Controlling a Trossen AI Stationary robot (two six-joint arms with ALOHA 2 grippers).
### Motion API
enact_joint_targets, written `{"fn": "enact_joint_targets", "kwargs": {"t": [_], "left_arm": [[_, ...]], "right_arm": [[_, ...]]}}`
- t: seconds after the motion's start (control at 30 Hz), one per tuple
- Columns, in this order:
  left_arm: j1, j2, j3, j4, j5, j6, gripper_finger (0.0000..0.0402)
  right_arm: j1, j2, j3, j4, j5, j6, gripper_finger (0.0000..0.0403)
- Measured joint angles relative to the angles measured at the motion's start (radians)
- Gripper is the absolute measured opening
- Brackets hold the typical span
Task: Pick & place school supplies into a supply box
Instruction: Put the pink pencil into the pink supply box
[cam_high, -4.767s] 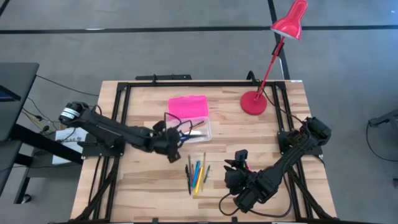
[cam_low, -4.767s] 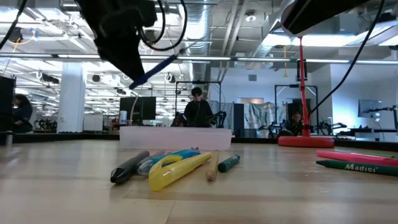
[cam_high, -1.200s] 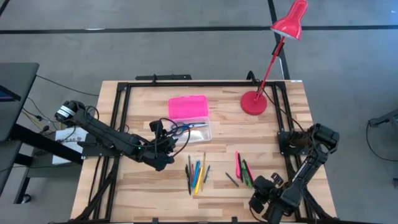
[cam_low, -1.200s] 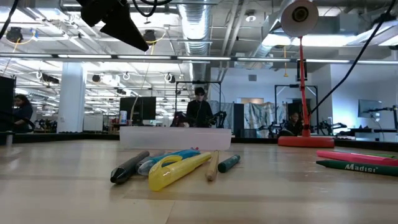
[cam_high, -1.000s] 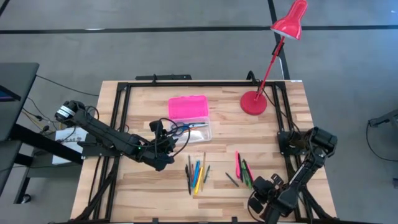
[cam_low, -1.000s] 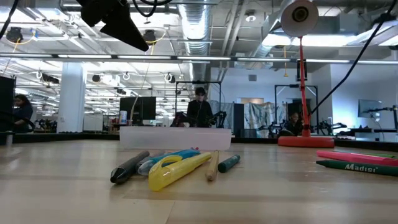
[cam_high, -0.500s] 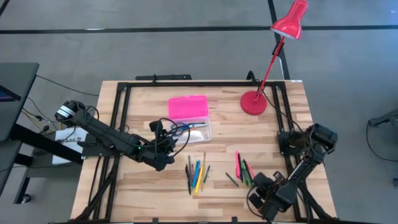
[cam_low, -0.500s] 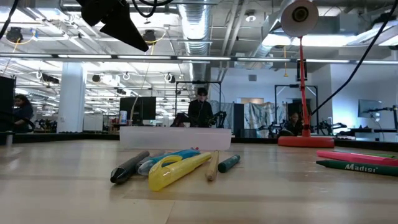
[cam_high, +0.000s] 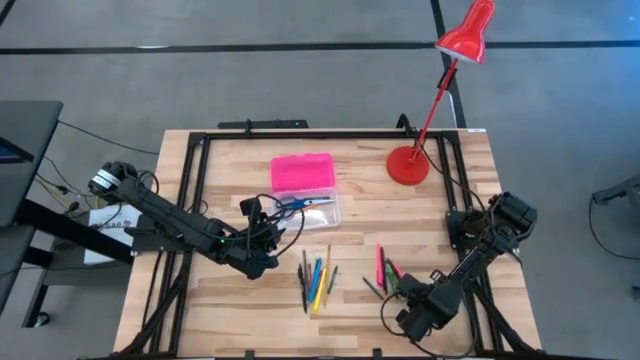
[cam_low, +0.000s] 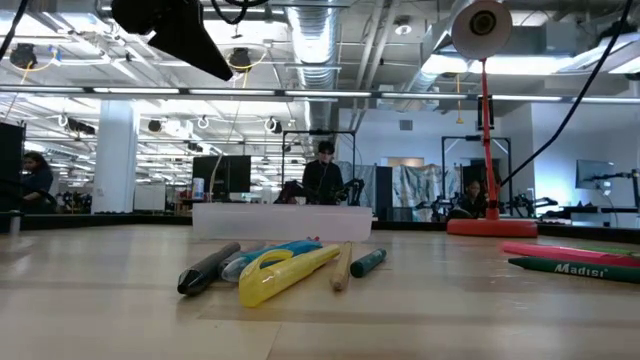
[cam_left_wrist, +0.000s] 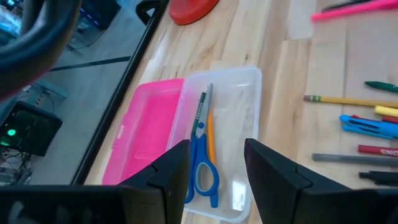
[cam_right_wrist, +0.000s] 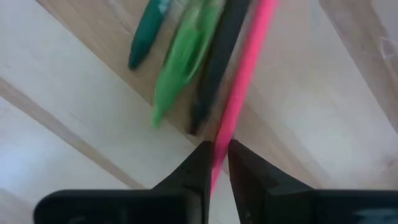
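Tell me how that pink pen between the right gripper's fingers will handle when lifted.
The pink pen looks thin, straight and rigid, so it should stay stiff. It is probably light. The right gripper pinches near one end, so the long free end may droop or pivot; its round, smooth barrel could slip or roll.

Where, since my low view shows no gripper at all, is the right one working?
Observer: Over the right-hand group of pens. The right gripper has its fingers on either side of the pink pen.
Operator: Anything in the supply box?
Observer: Yes, the blue scissors lie in its clear base.
Operator: And the left gripper?
Observer: Open, hanging just short of the box.
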Motion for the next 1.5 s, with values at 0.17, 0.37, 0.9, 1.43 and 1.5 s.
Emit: {"fn": "enact_joint_targets", "kwargs": {"t": [0.17, 0.37, 0.9, 1.43, 1.5], "left_arm": [[-0.024, 0.000, 0.000, -0.004, 0.000, 0.000, 0.0148], [-0.033, 0.000, 0.000, -0.003, 0.000, 0.000, 0.0148], [-0.033, 0.000, 0.000, -0.003, -0.001, -0.007, 0.0148], [-0.033, 0.000, 0.000, -0.106, -0.064, -0.088, 0.0148], [-0.033, 0.000, 0.000, -0.151, -0.071, -0.131, 0.0148]], "right_arm": [[0.001, 0.000, 0.000, 0.001, 0.012, -0.015, 0.0006], [0.002, 0.000, 0.000, -0.009, 0.054, -0.002, 0.0004], [-0.022, 0.010, -0.011, -0.196, 0.235, 0.082, 0.0000], [-0.126, 0.000, 0.040, -0.248, 0.460, -0.203, 0.0000], [-0.146, -0.002, 0.055, -0.248, 0.508, -0.254, 0.0000]]}}
